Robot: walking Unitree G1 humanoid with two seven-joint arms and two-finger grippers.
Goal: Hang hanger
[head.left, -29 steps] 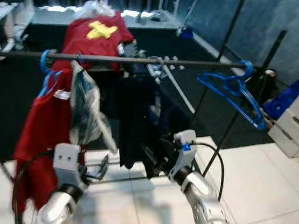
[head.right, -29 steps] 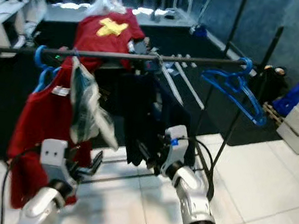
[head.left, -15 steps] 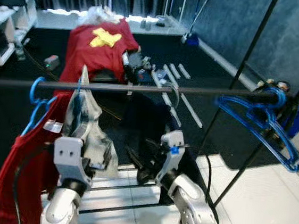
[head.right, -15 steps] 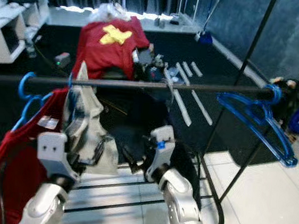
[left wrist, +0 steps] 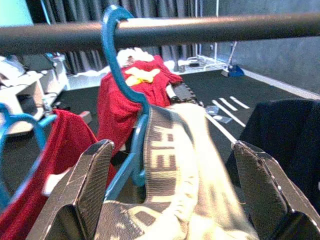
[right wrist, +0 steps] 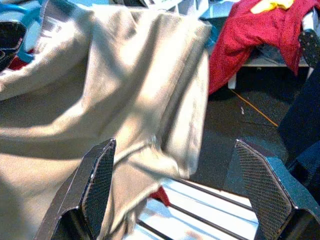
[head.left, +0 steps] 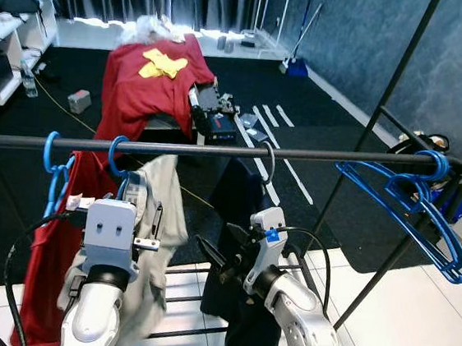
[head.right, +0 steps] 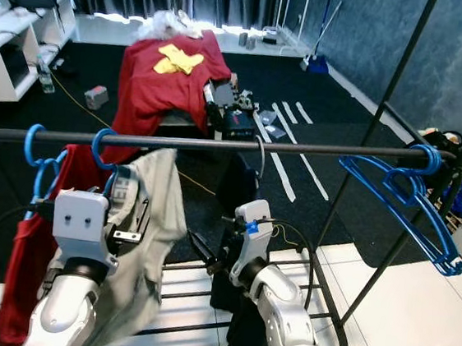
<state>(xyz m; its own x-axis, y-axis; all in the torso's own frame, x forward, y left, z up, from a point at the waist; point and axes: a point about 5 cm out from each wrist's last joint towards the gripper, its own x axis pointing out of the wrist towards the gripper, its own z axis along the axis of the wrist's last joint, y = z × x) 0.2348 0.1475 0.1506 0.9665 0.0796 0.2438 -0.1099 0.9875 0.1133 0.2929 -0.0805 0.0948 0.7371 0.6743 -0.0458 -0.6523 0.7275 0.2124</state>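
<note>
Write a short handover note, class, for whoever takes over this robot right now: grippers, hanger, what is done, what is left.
Left gripper: open, just below the rail, its fingers either side of the grey garment.
Right gripper: open, empty, low beside that garment.
Blue hanger carrying the garment: hook already over the rail, beside the red shirt.
Done: hanger appears hung.
Left: probably draw both arms back and check it hangs steady.
</note>
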